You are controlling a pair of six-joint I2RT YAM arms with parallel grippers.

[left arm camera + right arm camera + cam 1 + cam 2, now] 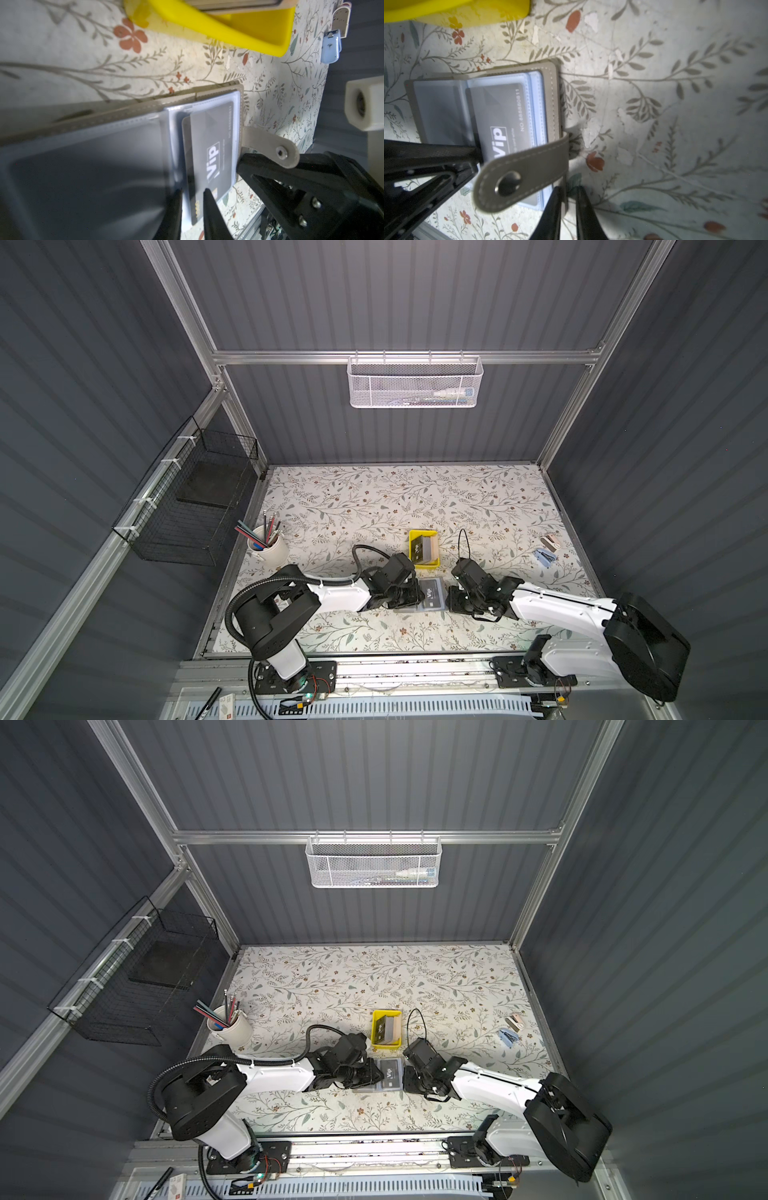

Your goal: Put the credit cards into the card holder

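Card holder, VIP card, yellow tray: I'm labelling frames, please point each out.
card holder (550, 97), right wrist view, stitched grey edge.
VIP card (213, 158), left wrist view, white lettering.
yellow tray (426, 565), a top view, near wall.

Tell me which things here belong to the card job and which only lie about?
Job: card holder, VIP card in its sleeve, card stack in yellow tray.
Lying about: pencil cup, blue clip, beige clip, white mesh basket, black wire basket.

Yellow tray, pencil cup and two clips sit on the floral table
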